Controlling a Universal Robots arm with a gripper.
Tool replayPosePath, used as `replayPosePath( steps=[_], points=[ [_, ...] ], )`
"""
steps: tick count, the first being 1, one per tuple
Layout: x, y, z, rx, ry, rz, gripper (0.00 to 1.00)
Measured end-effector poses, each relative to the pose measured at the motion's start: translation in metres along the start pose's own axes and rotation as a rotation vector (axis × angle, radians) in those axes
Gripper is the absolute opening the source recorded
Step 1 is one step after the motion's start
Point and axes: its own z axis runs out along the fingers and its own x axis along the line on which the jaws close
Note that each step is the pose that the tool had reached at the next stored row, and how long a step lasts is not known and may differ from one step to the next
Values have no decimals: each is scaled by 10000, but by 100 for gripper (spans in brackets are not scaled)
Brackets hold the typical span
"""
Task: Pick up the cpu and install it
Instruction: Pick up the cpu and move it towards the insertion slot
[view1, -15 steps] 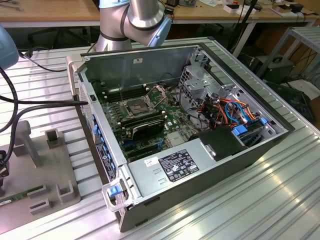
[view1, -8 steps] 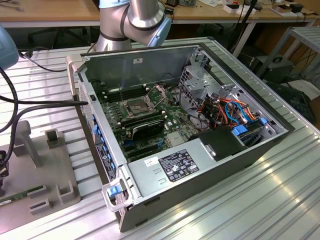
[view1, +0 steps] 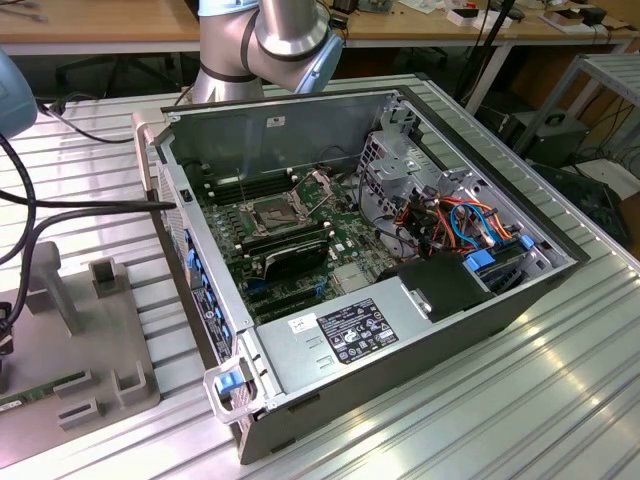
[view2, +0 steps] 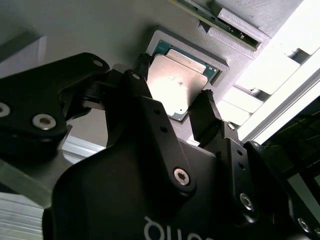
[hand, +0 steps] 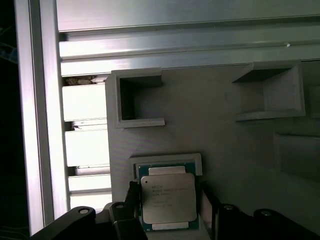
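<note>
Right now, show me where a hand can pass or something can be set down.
Free: the ribbed table on the near side of the computer case, toward the exterior view's right, and the grey fixture plate between its two raised pockets. Crowded: the cables inside the case, and around the cpu, where the end effector sits.

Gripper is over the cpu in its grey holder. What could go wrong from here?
1. The cpu sits recessed inside the raised rim of the holder; the gripper straddling it could catch the rim or lift the chip tilted.
2. The socket lies low inside the computer case, near memory sticks and cables, so the approach looks tight.
</note>
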Motion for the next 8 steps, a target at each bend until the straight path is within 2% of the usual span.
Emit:
replayPosePath(
  steps=[8],
  points=[
    [0, 0, 7, 19, 3, -100, 59]
  ],
)
